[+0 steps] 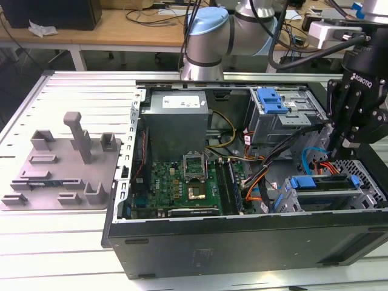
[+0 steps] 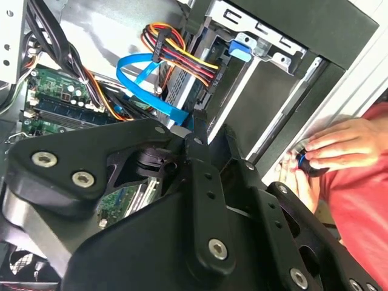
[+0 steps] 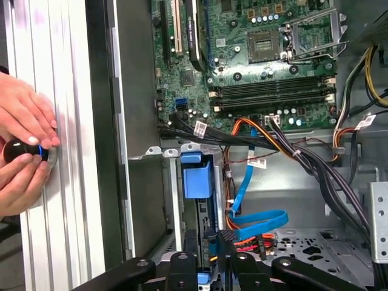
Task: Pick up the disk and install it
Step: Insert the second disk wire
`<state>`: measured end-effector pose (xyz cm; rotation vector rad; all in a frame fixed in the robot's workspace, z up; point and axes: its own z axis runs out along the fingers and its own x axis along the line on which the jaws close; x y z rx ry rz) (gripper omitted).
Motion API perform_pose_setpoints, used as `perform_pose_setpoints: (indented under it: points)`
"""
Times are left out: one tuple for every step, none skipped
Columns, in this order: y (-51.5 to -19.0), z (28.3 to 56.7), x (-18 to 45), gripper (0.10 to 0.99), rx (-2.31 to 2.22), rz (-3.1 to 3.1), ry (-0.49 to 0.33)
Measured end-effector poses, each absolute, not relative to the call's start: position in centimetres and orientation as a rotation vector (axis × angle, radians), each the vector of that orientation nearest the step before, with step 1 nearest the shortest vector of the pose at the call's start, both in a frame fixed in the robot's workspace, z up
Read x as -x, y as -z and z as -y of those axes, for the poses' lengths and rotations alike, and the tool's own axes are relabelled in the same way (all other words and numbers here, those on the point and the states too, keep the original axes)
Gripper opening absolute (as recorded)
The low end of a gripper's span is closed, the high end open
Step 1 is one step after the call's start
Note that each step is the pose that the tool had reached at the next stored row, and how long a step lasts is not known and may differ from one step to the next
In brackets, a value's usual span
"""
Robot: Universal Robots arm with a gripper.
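The disk (image 1: 324, 183), silver with a blue bracket round it, lies inside the drive cage (image 1: 364, 200) at the corner of the open computer case on the exterior view's right. Its blue end piece (image 3: 197, 177) shows in the first wrist view. My gripper (image 1: 341, 145) hangs just above the far end of that cage, beside the blue and orange cables (image 3: 260, 221). In both wrist views the black fingers (image 3: 236, 260) are partly open, with nothing visible between them.
A grey power supply box (image 1: 176, 118), the motherboard (image 1: 182, 182) and a second cage with a blue tab (image 1: 271, 100) fill the case. A grey fixture plate (image 1: 60, 163) lies on the exterior view's left. A person's hands (image 3: 24, 145) hold a small black knob outside the case wall.
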<state>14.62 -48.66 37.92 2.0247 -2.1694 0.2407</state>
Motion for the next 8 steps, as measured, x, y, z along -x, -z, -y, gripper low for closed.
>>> perform_pose_setpoints:
  points:
    - [-37.9,48.6,-14.6,0.275,-2.024,2.169,-0.242]
    - [-37.9,48.6,-14.7,0.275,-2.023,2.168,-0.243]
    - [-37.8,48.5,-14.7,0.275,-2.023,2.167,-0.244]
    - [-37.8,48.3,-14.7,0.275,-2.022,2.167,-0.245]
    - [-37.8,48.1,-14.7,0.275,-2.022,2.167,-0.246]
    - [-37.8,47.8,-14.7,0.275,-2.022,2.167,-0.246]
    - [-37.7,47.7,-14.7,0.275,-2.022,2.166,-0.246]
    - [-37.7,47.6,-14.7,0.275,-2.022,2.166,-0.247]
